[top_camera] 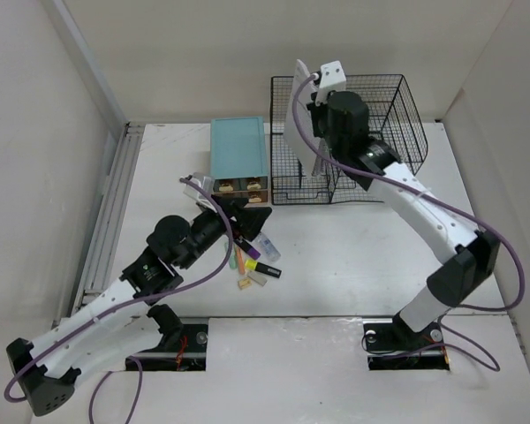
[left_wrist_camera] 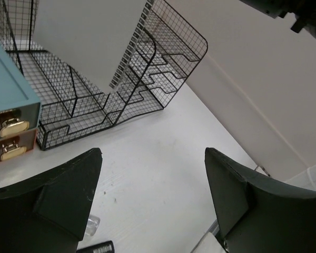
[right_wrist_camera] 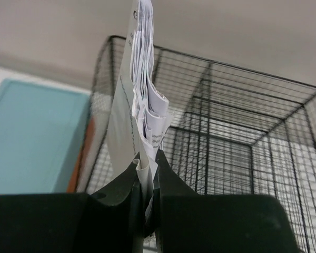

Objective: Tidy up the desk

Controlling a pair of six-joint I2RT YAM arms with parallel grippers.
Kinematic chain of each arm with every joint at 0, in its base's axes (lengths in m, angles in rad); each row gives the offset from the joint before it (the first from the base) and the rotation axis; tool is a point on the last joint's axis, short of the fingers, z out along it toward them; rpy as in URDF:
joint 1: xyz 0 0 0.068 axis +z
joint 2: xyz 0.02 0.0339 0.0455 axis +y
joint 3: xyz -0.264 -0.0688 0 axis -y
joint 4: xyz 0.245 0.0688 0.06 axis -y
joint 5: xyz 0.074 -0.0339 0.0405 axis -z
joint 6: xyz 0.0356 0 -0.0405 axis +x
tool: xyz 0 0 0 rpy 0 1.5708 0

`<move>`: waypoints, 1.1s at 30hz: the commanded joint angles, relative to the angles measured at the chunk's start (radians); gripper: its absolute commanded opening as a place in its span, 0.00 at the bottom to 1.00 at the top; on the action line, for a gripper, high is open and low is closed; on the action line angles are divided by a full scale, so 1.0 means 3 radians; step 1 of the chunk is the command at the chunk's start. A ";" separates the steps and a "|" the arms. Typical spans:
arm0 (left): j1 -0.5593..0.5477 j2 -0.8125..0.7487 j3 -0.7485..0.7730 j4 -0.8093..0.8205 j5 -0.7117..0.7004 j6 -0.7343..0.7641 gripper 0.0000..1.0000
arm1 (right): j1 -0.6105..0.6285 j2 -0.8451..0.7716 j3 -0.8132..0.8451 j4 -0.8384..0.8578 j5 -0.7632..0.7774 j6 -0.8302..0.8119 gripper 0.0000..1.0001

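Note:
The white desk [top_camera: 353, 256] carries everything. My right gripper [right_wrist_camera: 149, 163] is shut on a sheaf of white papers [right_wrist_camera: 142, 95] and holds it upright over the left part of the black wire rack [top_camera: 371, 115]; the papers [top_camera: 296, 124] also show in the top view. My left gripper [left_wrist_camera: 152, 174] is open and empty, hovering high over the desk [left_wrist_camera: 147, 158] near a small heap of pens and markers [top_camera: 252, 261] in front of the teal drawer box [top_camera: 239, 150].
The wire rack [left_wrist_camera: 121, 89] stands at the back right, the teal drawer box [left_wrist_camera: 8, 100] with brass handles beside it at its left. A metal rail [top_camera: 106, 212] runs along the desk's left edge. White walls enclose the desk.

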 commanded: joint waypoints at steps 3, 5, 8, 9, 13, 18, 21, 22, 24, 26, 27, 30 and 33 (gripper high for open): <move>0.0010 -0.0269 -0.0125 -0.0160 -0.0123 -0.0115 0.77 | 0.0083 0.0298 0.0398 0.0911 0.1787 -0.0073 0.00; 0.0010 -0.0300 -0.0166 -0.0196 -0.0123 -0.0152 0.77 | 0.0083 0.0441 0.0480 0.1054 0.2075 -0.0190 0.00; 0.0010 -0.0397 -0.0197 -0.0232 -0.0154 -0.0182 0.77 | 0.0047 0.0442 0.0399 0.1254 0.2219 -0.0267 0.00; 0.0010 -0.0428 -0.0197 -0.0232 -0.0189 -0.0182 0.77 | 0.0047 0.0442 0.0368 0.1285 0.2219 -0.0267 0.00; 0.0010 -0.0428 -0.0197 -0.0263 -0.0189 -0.0182 0.77 | -0.0065 0.0365 0.0296 0.1357 0.2179 -0.0298 0.00; 0.0010 -0.0428 -0.0197 -0.0263 -0.0189 -0.0182 0.77 | -0.0096 0.0319 0.0173 0.1464 0.2142 -0.0415 0.00; 0.0010 -0.0428 -0.0227 -0.0232 -0.0189 -0.0182 0.77 | -0.0096 0.0319 0.0128 0.1495 0.2173 -0.0457 0.00; 0.0010 -0.0428 -0.0228 -0.0232 -0.0189 -0.0182 0.77 | -0.0096 0.0283 0.0082 0.1535 0.2173 -0.0497 0.00; 0.0010 -0.0428 -0.0228 -0.0232 -0.0159 -0.0182 0.77 | -0.0096 0.0252 0.0036 0.1566 0.2249 -0.0538 0.00; 0.0010 -0.0428 -0.0228 -0.0202 -0.0159 -0.0182 0.77 | -0.0055 0.0141 -0.0092 0.1780 0.2250 -0.0670 0.00; 0.0010 -0.0428 -0.0258 -0.0201 -0.0159 -0.0182 0.77 | -0.0005 0.0140 -0.0128 0.1852 0.2285 -0.0737 0.00; 0.0010 -0.0398 -0.0258 -0.0171 -0.0159 -0.0182 0.77 | 0.0087 0.0053 -0.0200 0.2123 0.2367 -0.0947 0.00; 0.0010 -0.0397 -0.0258 -0.0171 -0.0159 -0.0182 0.77 | 0.0119 0.0022 -0.0241 0.2241 0.2403 -0.1014 0.00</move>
